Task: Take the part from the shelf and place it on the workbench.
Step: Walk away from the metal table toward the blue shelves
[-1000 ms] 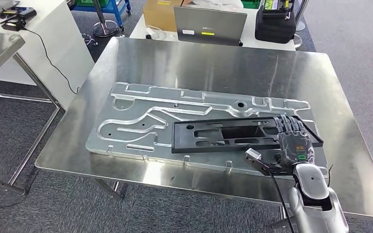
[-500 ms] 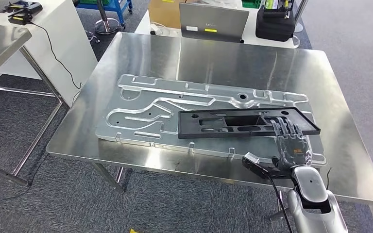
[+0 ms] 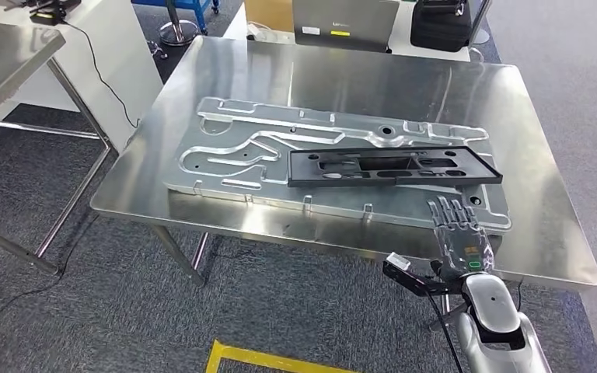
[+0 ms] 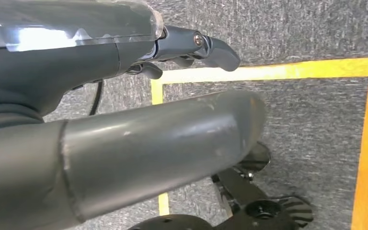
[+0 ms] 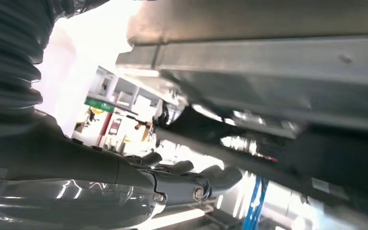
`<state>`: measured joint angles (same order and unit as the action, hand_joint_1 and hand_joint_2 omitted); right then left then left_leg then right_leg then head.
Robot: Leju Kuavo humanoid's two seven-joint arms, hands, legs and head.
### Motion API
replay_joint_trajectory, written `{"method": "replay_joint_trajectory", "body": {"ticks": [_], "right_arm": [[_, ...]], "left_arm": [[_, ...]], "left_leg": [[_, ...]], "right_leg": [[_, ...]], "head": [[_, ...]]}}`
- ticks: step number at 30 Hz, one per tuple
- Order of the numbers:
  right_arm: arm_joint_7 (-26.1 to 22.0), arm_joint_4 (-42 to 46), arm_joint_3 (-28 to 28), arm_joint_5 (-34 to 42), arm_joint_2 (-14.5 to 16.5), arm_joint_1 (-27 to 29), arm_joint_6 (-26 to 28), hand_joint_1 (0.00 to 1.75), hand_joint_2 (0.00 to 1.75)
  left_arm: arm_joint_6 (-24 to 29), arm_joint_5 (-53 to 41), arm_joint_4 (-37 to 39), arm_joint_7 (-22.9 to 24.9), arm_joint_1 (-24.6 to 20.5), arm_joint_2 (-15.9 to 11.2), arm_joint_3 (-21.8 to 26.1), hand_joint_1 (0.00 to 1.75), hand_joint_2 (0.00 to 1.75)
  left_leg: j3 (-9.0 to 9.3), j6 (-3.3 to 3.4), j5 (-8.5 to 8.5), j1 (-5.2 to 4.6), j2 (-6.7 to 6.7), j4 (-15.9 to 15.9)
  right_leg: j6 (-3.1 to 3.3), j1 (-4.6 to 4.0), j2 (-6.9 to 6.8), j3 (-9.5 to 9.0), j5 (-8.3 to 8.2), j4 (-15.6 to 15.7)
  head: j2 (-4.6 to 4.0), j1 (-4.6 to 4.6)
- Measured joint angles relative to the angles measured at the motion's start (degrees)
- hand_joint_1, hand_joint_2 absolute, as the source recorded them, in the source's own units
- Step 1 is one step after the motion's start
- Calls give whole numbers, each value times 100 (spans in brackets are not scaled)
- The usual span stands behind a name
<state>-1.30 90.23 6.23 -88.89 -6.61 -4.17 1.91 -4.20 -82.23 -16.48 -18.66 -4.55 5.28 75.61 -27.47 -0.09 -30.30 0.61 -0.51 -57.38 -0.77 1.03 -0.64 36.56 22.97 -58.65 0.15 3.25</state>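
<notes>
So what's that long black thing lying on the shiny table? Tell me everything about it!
The black part is a long, flat, rectangular frame, matte and plastic-looking, with a raised rim and several cut-out slots and holes along its middle. It lies flat on the silver metal plate with grooved channels, which rests on the steel workbench. Its right end reaches close to the plate's edge. Nothing holds it: the right hand hovers nearer the table's front edge, fingers spread, apart from it.

Black part (image 3: 392,166), shiny silver workbench (image 3: 342,85), dark grey right hand (image 3: 458,233), grey carpet (image 3: 85,295), yellow floor line (image 3: 280,359)
</notes>
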Motion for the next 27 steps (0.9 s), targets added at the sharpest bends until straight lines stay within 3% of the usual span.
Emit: {"method": "replay_joint_trajectory", "body": {"ticks": [2,3,4,6,7,8,9,10,12,14,15,17,18,20,22,23,24,25,27], "right_arm": [[-5,-1,-35,0,1,8,22,0,175],[-8,-2,-48,0,0,16,27,0,175],[-9,-2,-55,0,0,24,29,0,175],[-10,-3,-60,-2,-1,32,29,0,175],[-10,-6,-61,-2,-1,35,29,0,175],[-10,-10,-63,-2,-1,41,29,0,175],[-10,-14,-67,-2,-1,47,29,0,175],[-10,-17,-75,-2,-1,52,30,0,175],[-10,-15,-109,-2,-1,57,38,0,175],[-12,6,-165,4,9,79,79,0,175],[-13,20,-192,12,22,108,116,0,175],[-18,44,-233,81,84,224,216,0,175],[-25,57,-245,145,142,298,274,0,175],[-63,83,-253,369,321,483,412,0,175],[-155,103,-223,698,547,688,558,0,175],[-228,108,-185,888,669,788,604,0,175],[-326,111,-122,1092,808,885,631,0,175],[-442,106,-37,1284,953,973,636,0,175],[-725,64,211,1606,1253,1119,630,0,87]], "left_arm": [[-3,1,0,0,7,-1,2,0,0],[-3,1,0,1,6,-1,3,0,0],[-4,1,0,0,5,0,3,0,0],[-4,1,0,-1,4,1,4,0,0],[-4,1,0,-1,7,1,5,0,0],[-6,1,0,-1,10,1,6,0,0],[-8,1,0,0,13,1,6,0,0],[-10,1,0,1,15,1,6,0,0],[-15,7,1,1,14,5,7,0,0],[-22,28,2,-1,12,22,9,0,0],[-25,43,2,-1,13,30,11,0,0],[-26,82,2,0,20,34,24,0,0],[-26,104,3,1,27,37,33,0,0],[-24,158,4,5,46,50,51,0,0],[-16,217,3,14,58,70,82,0,0],[-11,252,3,20,59,79,106,0,0],[-4,290,2,28,60,87,134,0,0],[1,322,1,40,62,96,160,0,0],[7,377,-3,69,65,117,207,0,0]], "left_leg": [[-70,107,89,-10,11,38],[-116,172,154,-10,25,51],[-176,233,229,-6,41,70],[-339,310,373,-21,60,74],[-431,321,441,-35,64,68],[-525,324,508,-52,66,61],[-617,323,570,-69,67,50],[-703,318,624,-82,67,35],[-844,297,721,-100,66,-3],[-921,246,814,-110,65,-29],[-937,213,862,-105,66,-25],[-960,140,949,-97,59,6],[-993,103,902,-90,53,-21],[-1132,26,495,-75,44,-357],[-1334,-39,-86,-44,46,-1104],[-1392,-63,-234,-33,47,-1451],[-1378,-80,-252,-23,47,-1663],[-1255,-88,-145,-15,48,-1651],[-718,-63,130,-4,41,-1002]], "right_leg": [[-82,13,6,10,-66,26],[-113,21,16,55,23,-28],[-135,27,25,129,219,-181],[-156,29,39,342,825,-825],[-162,27,41,428,1048,-1201],[-164,23,44,458,1144,-1491],[-157,22,45,402,1102,-1613],[-139,18,45,245,966,-1532],[-60,-14,46,-352,735,-832],[20,-65,42,-884,767,-43],[46,-89,41,-995,814,159],[90,-97,32,-978,745,249],[124,-84,21,-944,691,271],[196,-50,-2,-832,563,298],[227,-54,-11,-668,450,277],[225,-55,-13,-575,397,256],[219,-54,-16,-478,347,230],[209,-52,-16,-387,307,198],[180,-46,-14,-244,251,132]], "head": [[0,1],[0,2],[0,2],[0,3],[0,2],[0,3],[0,2],[0,2],[0,1],[0,1],[0,0],[0,1],[0,0],[0,0],[0,0],[0,-1],[0,0],[0,-1],[0,-1]]}}
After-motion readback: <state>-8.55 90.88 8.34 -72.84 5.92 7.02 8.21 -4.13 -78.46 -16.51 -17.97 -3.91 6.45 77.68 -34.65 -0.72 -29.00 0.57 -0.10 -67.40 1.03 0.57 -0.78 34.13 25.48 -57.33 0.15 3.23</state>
